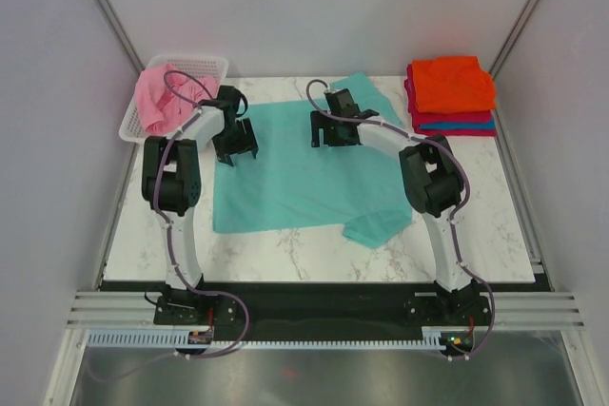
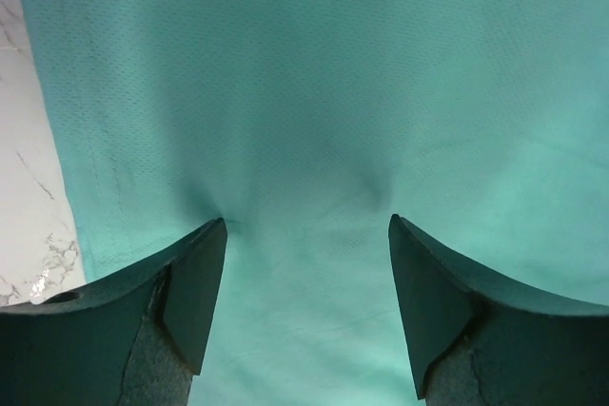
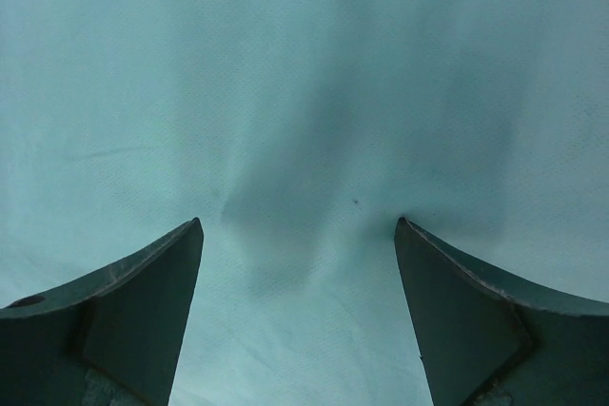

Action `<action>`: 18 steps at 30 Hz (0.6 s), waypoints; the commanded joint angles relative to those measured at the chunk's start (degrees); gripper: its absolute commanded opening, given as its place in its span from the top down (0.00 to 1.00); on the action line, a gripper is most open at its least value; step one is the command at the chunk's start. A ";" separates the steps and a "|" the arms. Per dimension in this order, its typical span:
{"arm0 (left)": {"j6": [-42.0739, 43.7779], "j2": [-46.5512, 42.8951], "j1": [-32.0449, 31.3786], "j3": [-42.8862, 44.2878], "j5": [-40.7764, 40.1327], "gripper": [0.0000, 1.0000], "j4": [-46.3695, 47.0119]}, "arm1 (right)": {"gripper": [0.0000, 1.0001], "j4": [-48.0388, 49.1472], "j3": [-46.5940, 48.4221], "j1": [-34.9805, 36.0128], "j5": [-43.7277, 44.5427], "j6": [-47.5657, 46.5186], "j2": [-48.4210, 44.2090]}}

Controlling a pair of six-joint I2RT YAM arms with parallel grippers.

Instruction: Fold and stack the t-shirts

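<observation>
A teal t-shirt [image 1: 304, 173] lies spread flat on the marble table. My left gripper [image 1: 235, 146] is open, its fingertips pressed down on the shirt's left part; the cloth [image 2: 314, 92] fills the left wrist view. My right gripper [image 1: 330, 132] is open, its tips pressed on the shirt's upper middle; the cloth [image 3: 304, 73] fills the right wrist view. A pink t-shirt [image 1: 158, 94] lies crumpled in the white basket. A stack of folded t-shirts [image 1: 452, 92], orange on top with crimson and blue under it, sits at the back right.
The white slotted basket [image 1: 211, 66] stands at the back left corner. Bare marble table [image 1: 285, 254] shows in front of the shirt. Grey walls close in on both sides and the back.
</observation>
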 commanded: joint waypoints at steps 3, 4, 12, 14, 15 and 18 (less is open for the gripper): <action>4.38 -7.24 -0.63 3.68 0.95 0.23 -0.99 | 0.10 -5.65 4.29 -0.32 -0.19 0.12 1.41; 4.64 -9.19 -0.80 3.41 1.04 0.23 -1.08 | 0.10 -5.65 3.51 -0.41 -0.10 -0.23 -0.78; 2.28 -33.96 -2.65 -10.89 -0.81 0.22 -1.61 | 0.10 -6.27 -3.52 -0.41 2.36 -1.46 -18.62; 0.08 -41.26 -2.65 -19.50 -2.38 0.22 -1.52 | 0.09 -6.27 -9.31 -0.32 2.80 -0.24 -26.00; -0.97 -43.55 -2.65 -22.57 -2.74 0.22 -1.44 | 0.10 -6.18 -11.85 -0.24 3.15 0.47 -28.89; -5.54 -51.90 -2.56 -34.00 -4.32 0.23 -0.03 | 0.09 -5.48 -24.59 0.55 4.29 5.37 -40.32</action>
